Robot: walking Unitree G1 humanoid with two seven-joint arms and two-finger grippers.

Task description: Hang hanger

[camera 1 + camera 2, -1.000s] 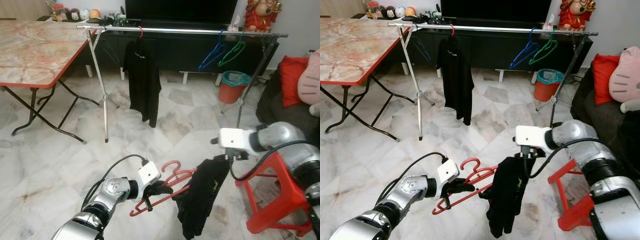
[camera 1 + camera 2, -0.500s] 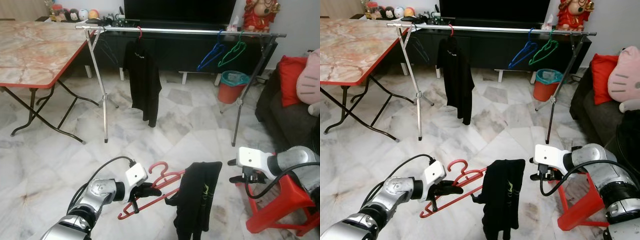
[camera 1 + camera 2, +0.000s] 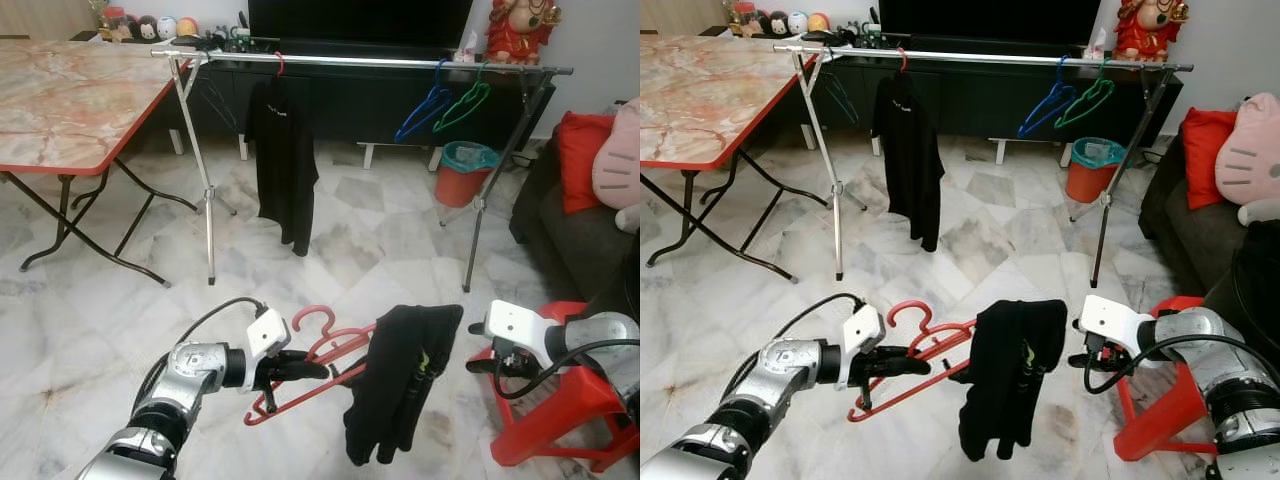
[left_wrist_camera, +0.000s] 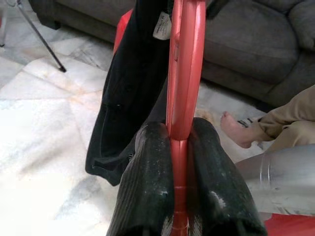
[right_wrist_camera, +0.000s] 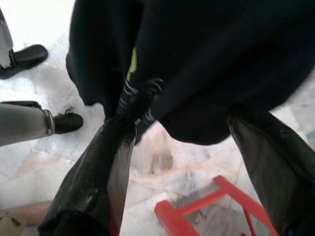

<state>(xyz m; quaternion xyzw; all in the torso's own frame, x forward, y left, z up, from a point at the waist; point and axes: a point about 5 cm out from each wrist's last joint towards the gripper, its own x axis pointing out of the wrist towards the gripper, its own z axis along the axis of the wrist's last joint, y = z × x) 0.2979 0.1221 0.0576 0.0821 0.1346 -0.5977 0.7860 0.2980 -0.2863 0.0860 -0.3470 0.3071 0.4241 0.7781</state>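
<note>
Left eye view: left pincer (image 3: 300,368) clamped on a red hanger (image 3: 318,360), low over the marble floor (image 3: 100,320). Hanger's long axis runs left-low to right-high; hook (image 3: 313,318) points up toward the rail. A black garment (image 3: 400,385) is draped over the hanger's right end, with a small yellow-green mark on it, unreadable. Right pincer (image 3: 478,362) sits just right of the garment, above a red stool (image 3: 555,405). Behind: metal clothes rail (image 3: 370,62) carrying a black shirt (image 3: 285,160), a blue hanger (image 3: 425,108) and a green hanger (image 3: 463,102). Marble-pattern folding table (image 3: 70,95) at left.

Left wrist view: both fingers (image 4: 147,182) pressed against the red bar, which runs straight away from the camera. White tag (image 4: 161,27) on the garment, print illegible.

Right wrist view: fingers (image 5: 98,182) spread apart, gripping nothing; black cloth hangs just beyond them.
</note>
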